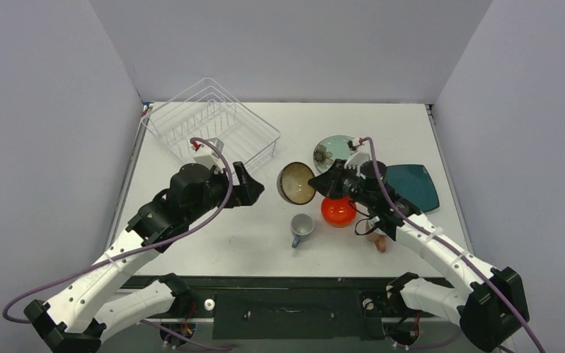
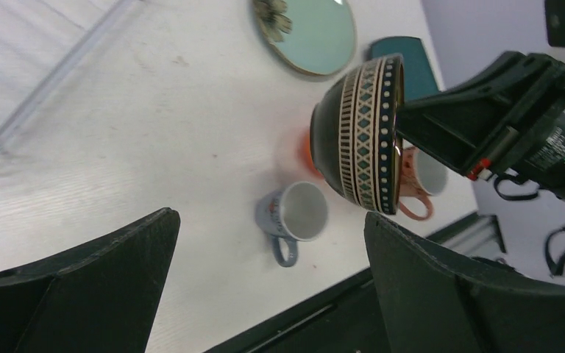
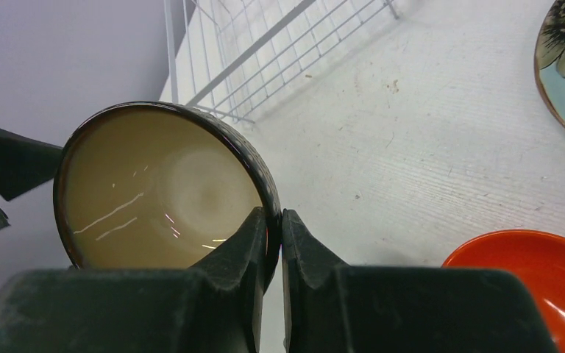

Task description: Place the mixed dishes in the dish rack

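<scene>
Right end effector (image 3: 274, 220) was pinched shut on the rim of the brown bowl (image 3: 154, 191), held on edge above the surface (image 1: 213, 235), beside the dish rack (image 1: 213, 121). Left end effector (image 1: 249, 185) gaped, empty. Bowl judged rigid, glazed, slippery, breakable; take the rim.

My claw (image 2: 270, 217) gapes wide, and beyond it the right gripper (image 2: 404, 136) pinches the rim of the patterned brown bowl (image 2: 353, 140), held on edge near the grey-blue mug (image 2: 301, 213) upright on the white table (image 2: 154, 132).
</scene>
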`<state>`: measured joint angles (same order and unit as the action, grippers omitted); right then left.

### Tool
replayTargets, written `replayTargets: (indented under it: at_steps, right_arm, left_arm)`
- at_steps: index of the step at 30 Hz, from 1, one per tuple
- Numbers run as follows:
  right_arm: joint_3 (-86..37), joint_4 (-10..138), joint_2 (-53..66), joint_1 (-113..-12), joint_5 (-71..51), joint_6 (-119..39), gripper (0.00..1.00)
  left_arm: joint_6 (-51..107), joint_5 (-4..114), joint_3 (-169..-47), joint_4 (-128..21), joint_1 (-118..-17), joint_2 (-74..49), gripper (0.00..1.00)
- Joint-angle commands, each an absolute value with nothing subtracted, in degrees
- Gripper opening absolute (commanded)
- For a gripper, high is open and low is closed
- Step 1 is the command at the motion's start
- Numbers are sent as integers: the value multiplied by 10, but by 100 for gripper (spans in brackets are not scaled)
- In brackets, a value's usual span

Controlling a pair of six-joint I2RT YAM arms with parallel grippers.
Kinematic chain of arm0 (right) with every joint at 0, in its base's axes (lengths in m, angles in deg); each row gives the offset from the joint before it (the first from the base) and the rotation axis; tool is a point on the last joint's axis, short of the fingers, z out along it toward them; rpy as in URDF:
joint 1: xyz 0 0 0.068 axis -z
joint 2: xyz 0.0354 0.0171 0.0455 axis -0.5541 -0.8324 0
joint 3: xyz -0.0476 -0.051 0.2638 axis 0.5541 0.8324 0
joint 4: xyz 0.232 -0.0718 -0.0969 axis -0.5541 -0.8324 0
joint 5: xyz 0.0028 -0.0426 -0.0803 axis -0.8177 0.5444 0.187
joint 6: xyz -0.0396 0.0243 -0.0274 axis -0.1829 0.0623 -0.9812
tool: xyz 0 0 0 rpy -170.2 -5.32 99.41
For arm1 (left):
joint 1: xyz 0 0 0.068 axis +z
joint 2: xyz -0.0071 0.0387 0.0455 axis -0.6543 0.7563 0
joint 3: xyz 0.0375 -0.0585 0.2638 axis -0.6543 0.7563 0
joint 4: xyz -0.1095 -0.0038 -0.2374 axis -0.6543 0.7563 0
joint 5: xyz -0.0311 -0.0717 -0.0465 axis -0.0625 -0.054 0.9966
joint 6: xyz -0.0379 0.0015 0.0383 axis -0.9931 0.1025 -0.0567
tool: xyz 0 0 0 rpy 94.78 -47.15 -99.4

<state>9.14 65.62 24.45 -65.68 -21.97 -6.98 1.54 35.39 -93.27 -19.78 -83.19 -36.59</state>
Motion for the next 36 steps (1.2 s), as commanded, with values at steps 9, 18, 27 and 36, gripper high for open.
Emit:
replayTargets:
  at_steps: [9,18,27,36]
  right_arm:
    - [145,876,323,-609,-337,33,0]
    - [165,959,305,-610,-353,87,0]
    - [169,969,303,-621,-350,86,0]
    - [166,954,299,-642,-329,66,0]
  left_arm:
    - [-93,724,-835,-532,-770,-357,96]
    - [-125,744,-824,-578,-768,-346,96]
    - [-140,736,-827,-585,-768,-334,96]
    - [-133,727,-837,-573,-769,-329,97]
